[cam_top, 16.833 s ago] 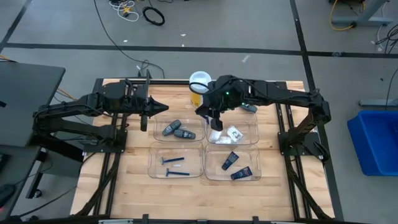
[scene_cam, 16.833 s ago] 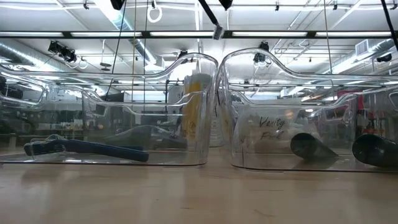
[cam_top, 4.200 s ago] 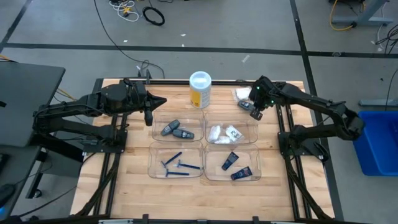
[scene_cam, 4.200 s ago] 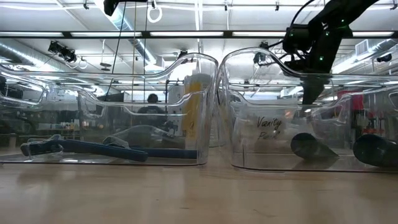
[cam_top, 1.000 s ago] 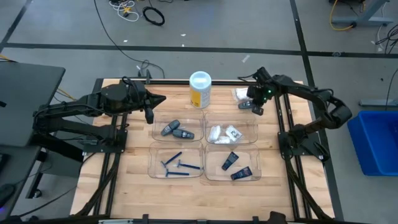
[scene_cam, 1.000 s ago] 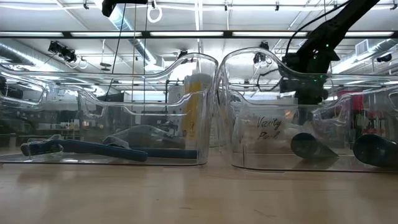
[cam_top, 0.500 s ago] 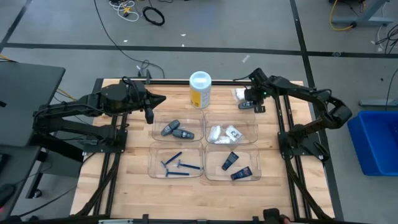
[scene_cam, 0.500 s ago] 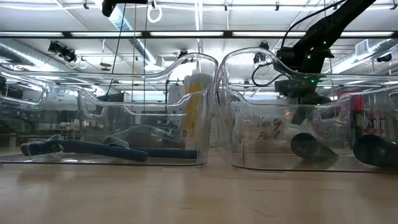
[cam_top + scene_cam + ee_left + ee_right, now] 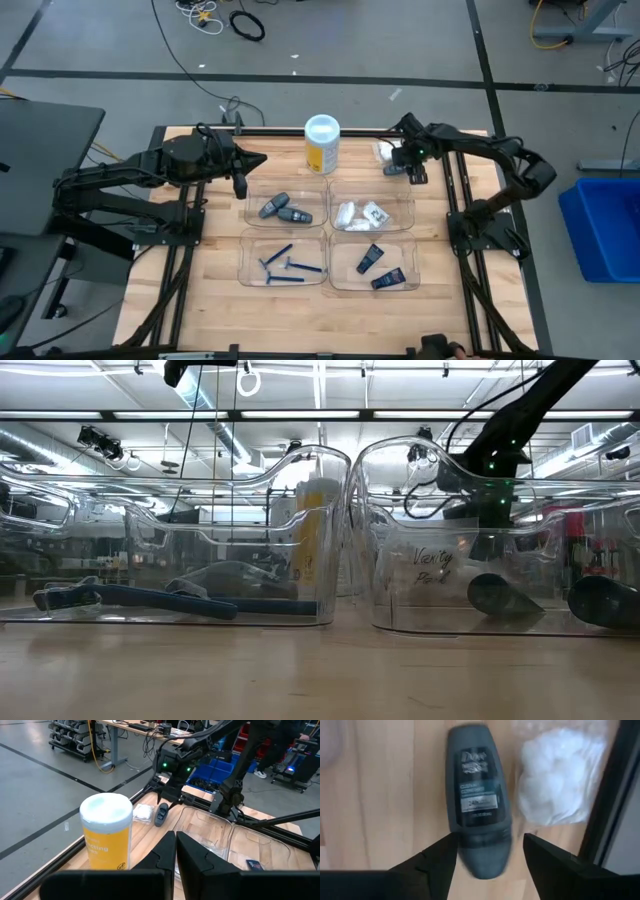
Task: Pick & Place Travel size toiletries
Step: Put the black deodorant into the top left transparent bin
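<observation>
Right gripper (image 9: 487, 852), jaws spread, straddles a grey stick (image 9: 479, 795) at the table's two o'clock; next, probably, closing. Left gripper (image 9: 176, 851) clenched, idle.

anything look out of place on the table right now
Yes: a grey oval stick and a white crinkly packet lie loose on the wood at the far right corner, outside the trays. The open right claw hangs over the stick.

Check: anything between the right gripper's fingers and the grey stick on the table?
Nothing: right wrist view shows the open right gripper straddling the grey stick, bare wood between.
</observation>
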Tool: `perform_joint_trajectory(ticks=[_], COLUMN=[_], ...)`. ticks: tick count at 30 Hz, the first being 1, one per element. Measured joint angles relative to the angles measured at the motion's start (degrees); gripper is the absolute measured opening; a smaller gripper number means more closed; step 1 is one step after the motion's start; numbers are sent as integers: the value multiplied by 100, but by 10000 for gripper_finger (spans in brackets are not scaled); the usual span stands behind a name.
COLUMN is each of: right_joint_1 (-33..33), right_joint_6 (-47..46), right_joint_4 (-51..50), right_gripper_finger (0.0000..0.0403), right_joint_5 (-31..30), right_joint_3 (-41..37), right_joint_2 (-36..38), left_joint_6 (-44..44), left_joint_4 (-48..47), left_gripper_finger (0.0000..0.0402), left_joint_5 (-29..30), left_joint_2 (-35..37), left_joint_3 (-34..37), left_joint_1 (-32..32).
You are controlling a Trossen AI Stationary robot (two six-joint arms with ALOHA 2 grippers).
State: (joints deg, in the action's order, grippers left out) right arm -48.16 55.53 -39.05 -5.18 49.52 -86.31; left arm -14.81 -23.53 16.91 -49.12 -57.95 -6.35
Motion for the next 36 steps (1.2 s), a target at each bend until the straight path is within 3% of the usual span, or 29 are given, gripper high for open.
perform_joint_trajectory(ticks=[19,28,36], right_joint_1=[35,44,210], right_joint_6=[-44,-53,-44], right_joint_4=[101,79,95], right_gripper_finger=[228,227,229], right_joint_5=[-121,227,-43], right_joint_3=[17,6,17], right_joint_2=[-395,-426,-644], left_joint_6=[42,44,-40], left_joint_4=[-3,-5,-4], left_gripper_finger=[22,22,22], left_joint_5=[0,0,-4], left_joint_2=[2,0,2], left_joint_3=[0,0,0], left_joint_1=[0,0,0])
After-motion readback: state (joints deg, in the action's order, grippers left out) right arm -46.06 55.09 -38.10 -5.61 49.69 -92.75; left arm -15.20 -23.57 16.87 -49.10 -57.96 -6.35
